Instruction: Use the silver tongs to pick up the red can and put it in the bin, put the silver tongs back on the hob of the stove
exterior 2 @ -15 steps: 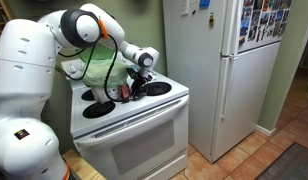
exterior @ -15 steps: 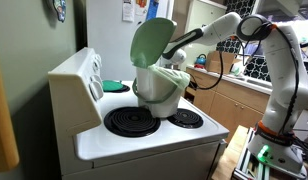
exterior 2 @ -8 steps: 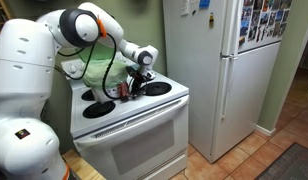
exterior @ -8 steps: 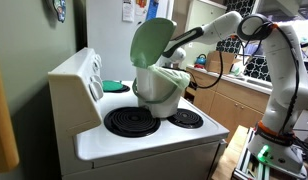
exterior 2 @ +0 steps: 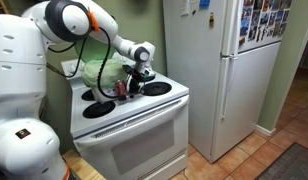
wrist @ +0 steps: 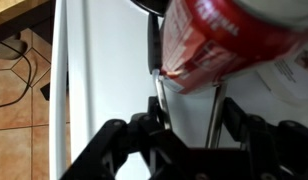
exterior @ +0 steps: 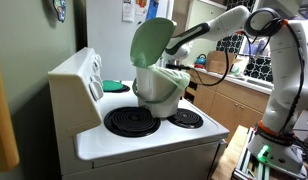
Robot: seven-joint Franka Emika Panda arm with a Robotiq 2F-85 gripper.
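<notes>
The bin (exterior: pixel 160 92) crowds the hob (exterior: pixel 96 141); large burner (exterior: pixel 132 122) lies bare.

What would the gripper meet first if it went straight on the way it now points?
The red can. In the wrist view the gripper is shut on the silver tongs, whose arms run straight ahead to the can; beyond it is the white hob, but depth there is unclear.

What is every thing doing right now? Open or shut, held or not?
Gripper: shut on the tongs.
Tongs: squeezed around the can.
Can: pinched in the tongs, not yet in the bin.
Bin lid: up, open.
Burners: dark, not glowing.
Oven door: shut.
Fridge: both doors shut.
</notes>
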